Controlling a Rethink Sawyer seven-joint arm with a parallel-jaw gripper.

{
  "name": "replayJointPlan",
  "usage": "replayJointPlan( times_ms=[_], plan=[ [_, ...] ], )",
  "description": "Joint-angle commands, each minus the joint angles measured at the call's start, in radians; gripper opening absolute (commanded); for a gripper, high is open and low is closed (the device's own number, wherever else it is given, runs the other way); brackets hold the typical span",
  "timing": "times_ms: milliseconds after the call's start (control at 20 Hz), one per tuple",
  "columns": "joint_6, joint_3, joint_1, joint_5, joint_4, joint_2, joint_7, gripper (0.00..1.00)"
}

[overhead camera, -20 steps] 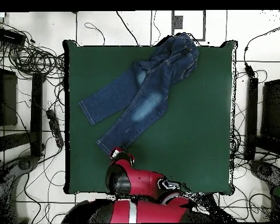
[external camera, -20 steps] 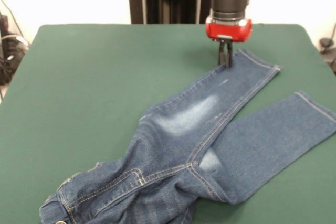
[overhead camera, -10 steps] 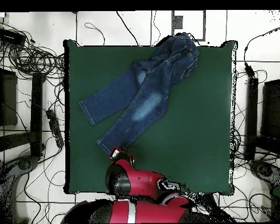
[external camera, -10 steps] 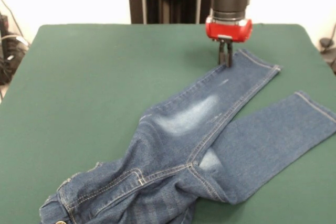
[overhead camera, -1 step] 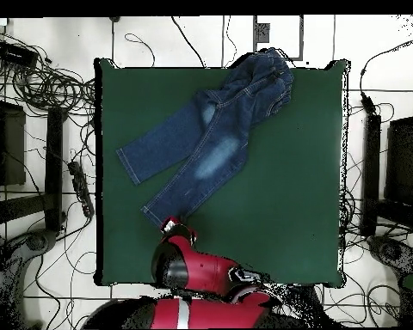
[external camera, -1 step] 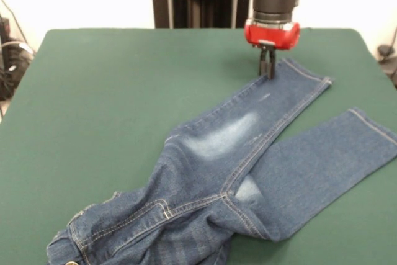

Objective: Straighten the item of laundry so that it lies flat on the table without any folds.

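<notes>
Gripper (external camera, -1 step: 267, 70) pinches the jeans (external camera, -1 step: 236, 172) at a far leg hem; both legs lie flat, the near waist is bunched.

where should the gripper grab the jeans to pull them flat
Grip the jeans at the bunched waistband, coming straight down from above. Both legs already lie flat and spread; the folds sit at the waist end near the table edge. The gripper now stands at one leg's hem.
</notes>
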Motion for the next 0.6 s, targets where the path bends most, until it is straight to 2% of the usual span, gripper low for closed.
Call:
replayJointPlan(
  times_ms=[50,150,250,450,600],
  plan=[
    [0.042,0.029,0.047,0.086,0.15,-0.076,0.282,0.0],
    [0.056,-0.005,0.035,0.071,0.216,-0.139,0.263,0.0],
    [0.042,-0.03,0.008,0.04,0.258,-0.155,0.251,0.0],
    [-0.034,-0.051,-0.064,-0.036,0.282,-0.094,0.237,0.0],
    [-0.095,-0.049,-0.105,-0.079,0.26,-0.007,0.244,0.0]
  ],
)
